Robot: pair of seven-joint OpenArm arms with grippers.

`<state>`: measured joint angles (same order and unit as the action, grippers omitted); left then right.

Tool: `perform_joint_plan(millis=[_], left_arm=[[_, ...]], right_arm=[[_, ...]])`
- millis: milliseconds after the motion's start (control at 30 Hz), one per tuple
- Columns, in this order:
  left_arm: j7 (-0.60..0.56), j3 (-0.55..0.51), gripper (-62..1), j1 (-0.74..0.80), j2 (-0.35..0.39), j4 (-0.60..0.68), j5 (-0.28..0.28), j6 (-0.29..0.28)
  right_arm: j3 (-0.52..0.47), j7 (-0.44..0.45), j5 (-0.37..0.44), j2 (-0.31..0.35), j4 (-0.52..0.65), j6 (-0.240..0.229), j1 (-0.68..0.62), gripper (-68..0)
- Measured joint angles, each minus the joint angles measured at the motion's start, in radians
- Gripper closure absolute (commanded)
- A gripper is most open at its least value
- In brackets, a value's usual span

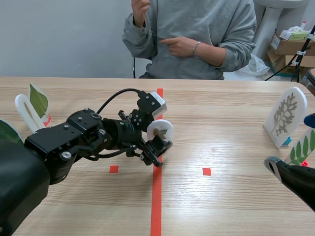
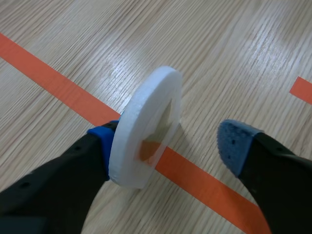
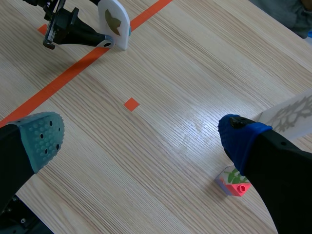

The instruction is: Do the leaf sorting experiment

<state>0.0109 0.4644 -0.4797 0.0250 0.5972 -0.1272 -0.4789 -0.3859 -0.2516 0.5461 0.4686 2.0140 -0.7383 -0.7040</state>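
Left wrist view: white leaf disc (image 2: 146, 131) upright on the orange tape line (image 2: 48, 78), midway across the tabletop (image 2: 234, 48).
Touched behind by one blue pad (image 2: 102, 141) of left gripper (image 2: 170, 146), fingers spread, nothing clamped. Shown most clearly from right wrist view: brown lobed leaf (image 3: 113, 20) on its face; right gripper (image 3: 141, 141) likewise agape.

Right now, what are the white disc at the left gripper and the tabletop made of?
White disc: probably foam board or matte plastic; its edge is thick, dull, slightly grainy and without shine. Tabletop: wood-grain laminate or sealed wood, I'd guess; it shows straight pale grain with soft glare patches.
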Motion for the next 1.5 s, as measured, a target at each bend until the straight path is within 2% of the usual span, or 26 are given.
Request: perform_joint_plan(millis=[167,433,567,667,833,967,1100,1267,1400,1467,1500], left_arm=[[-0.002,0.0,-18.8,0.0,0.0,0.0,0.0,0.0],[-0.028,0.0,-8.6,0.0,0.0,0.0,0.0,0.0],[-0.035,0.0,-8.0,0.0,0.0,0.0,0.0,0.0],[-0.035,0.0,-5.3,0.0,0.0,0.001,0.0,0.0],[0.0,0.0,-5.2,0.014,0.001,0.051,0.005,-0.032],[0.043,-0.013,-5.0,0.112,0.032,0.249,0.1,-0.069],[0.138,-0.078,-5.0,0.273,0.064,0.506,0.163,-0.076],[0.157,-0.241,-5.1,0.508,0.092,0.75,0.245,-0.082],[0.143,-0.404,-5.1,0.651,0.095,0.8,0.297,-0.082],[0.113,-0.482,-5.1,0.689,0.095,0.792,0.297,-0.055],[0.098,-0.518,-5.1,0.698,0.094,0.783,0.296,-0.023]], right_arm=[[0.0,0.0,0.0,0.0,0.0,0.0,0.0,-67.9],[0.0,0.0,0.0,0.0,0.0,0.0,0.0,-67.9],[0.0,0.0,0.0,0.0,0.0,0.0,0.0,-67.9],[0.0,0.0,0.0,0.0,0.0,0.0,0.0,-67.9],[0.0,0.0,0.0,0.0,0.0,0.0,0.0,-67.9],[0.0,0.0,0.0,0.0,0.0,0.0,0.0,-67.9],[0.0,0.0,0.0,0.0,0.0,0.0,0.0,-67.9],[0.0,0.0,0.0,0.0,0.0,0.0,0.0,-67.9],[0.0,0.0,0.0,0.0,0.0,0.0,0.0,-67.9],[0.0,0.0,0.0,0.0,0.0,0.0,0.0,-67.9],[0.0,0.0,0.0,0.0,0.0,0.0,0.0,-67.9]])
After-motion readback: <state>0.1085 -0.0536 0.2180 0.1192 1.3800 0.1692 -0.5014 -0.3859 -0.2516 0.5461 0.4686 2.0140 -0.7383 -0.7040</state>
